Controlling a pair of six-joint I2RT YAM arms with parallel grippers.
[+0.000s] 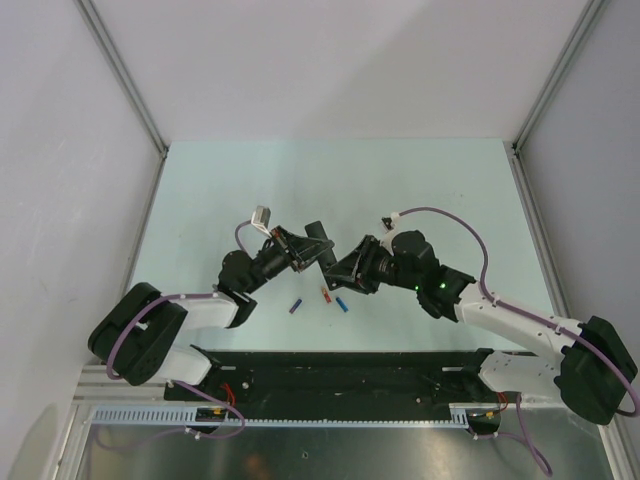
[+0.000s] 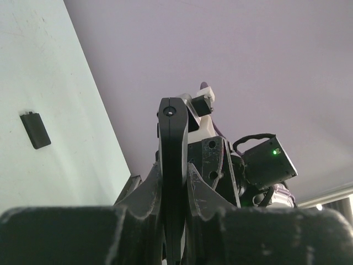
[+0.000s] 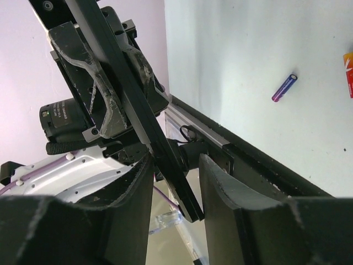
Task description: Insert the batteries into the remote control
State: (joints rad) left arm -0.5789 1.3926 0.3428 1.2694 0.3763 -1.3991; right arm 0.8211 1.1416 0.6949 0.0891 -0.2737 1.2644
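The remote control (image 1: pixel 322 243) is a slim black bar held above the table, with my left gripper (image 1: pixel 298 250) shut on it. In the left wrist view it stands edge-on between that gripper's (image 2: pixel 174 168) fingers. Its lower end (image 3: pixel 176 182) reaches between the fingers of my right gripper (image 3: pixel 175 185), which is open: the bar lies against one finger and a gap shows at the other finger (image 3: pixel 220 187). Three batteries lie on the table below: a purple-blue one (image 1: pixel 295 306) (image 3: pixel 284 88), a red-orange one (image 1: pixel 325 294) (image 3: pixel 348 74) and a bright blue one (image 1: pixel 340 304).
A small flat black rectangle (image 2: pixel 35 130) lies on the pale green table (image 1: pixel 420 190). Grey walls close in the left, the back and the right. A black rail (image 1: pixel 340 365) runs along the near edge by the arm bases.
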